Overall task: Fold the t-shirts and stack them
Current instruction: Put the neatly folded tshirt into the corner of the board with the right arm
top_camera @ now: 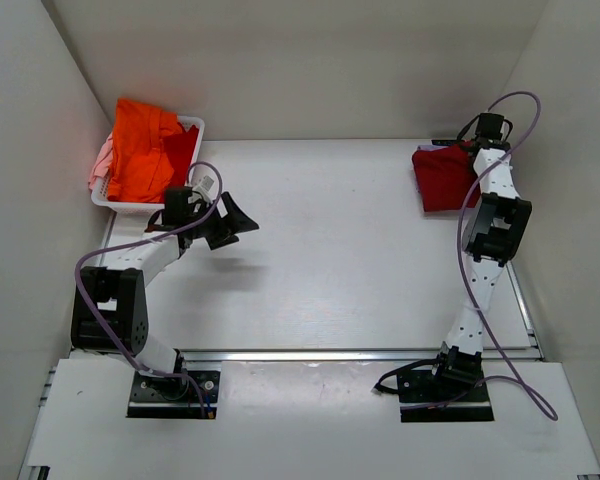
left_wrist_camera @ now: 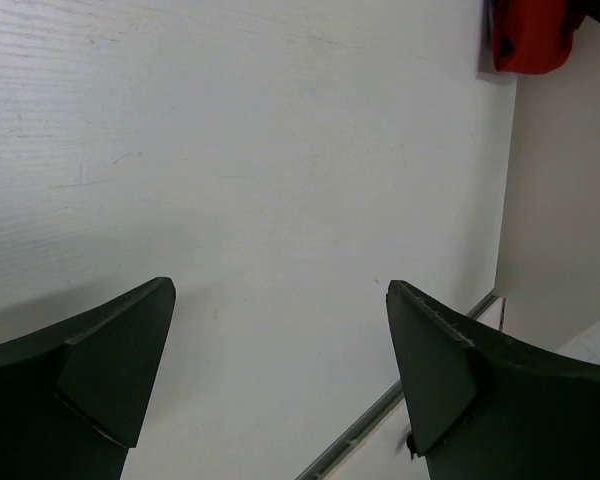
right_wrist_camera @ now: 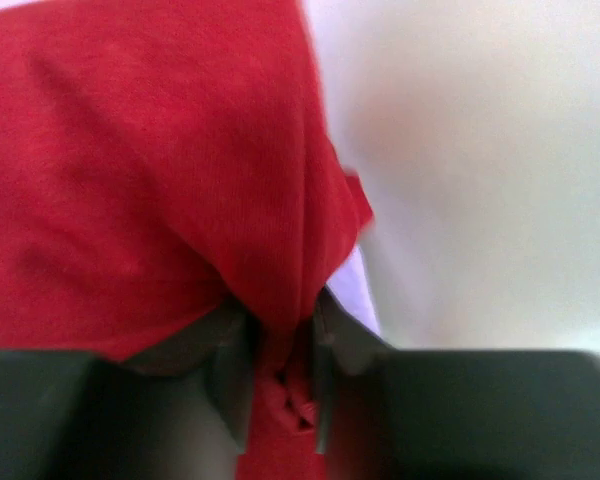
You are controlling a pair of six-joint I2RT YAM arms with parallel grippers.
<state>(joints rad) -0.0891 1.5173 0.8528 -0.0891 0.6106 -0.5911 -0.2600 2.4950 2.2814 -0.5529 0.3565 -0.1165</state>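
A folded dark red t-shirt (top_camera: 442,178) lies at the table's far right; it also shows in the left wrist view (left_wrist_camera: 532,35) and fills the right wrist view (right_wrist_camera: 150,170). My right gripper (right_wrist_camera: 280,340) is shut on a bunched fold of it, and a sliver of lavender cloth (right_wrist_camera: 355,290) shows beneath. A bright orange t-shirt (top_camera: 140,148) and a pale pink one (top_camera: 101,160) lie in the white basket (top_camera: 193,127). My left gripper (left_wrist_camera: 280,340) is open and empty above bare table, near the basket (top_camera: 225,222).
White walls enclose the table on three sides. A metal rail (top_camera: 360,353) runs along the table's near edge. The basket stands at the far left corner, just behind the left arm.
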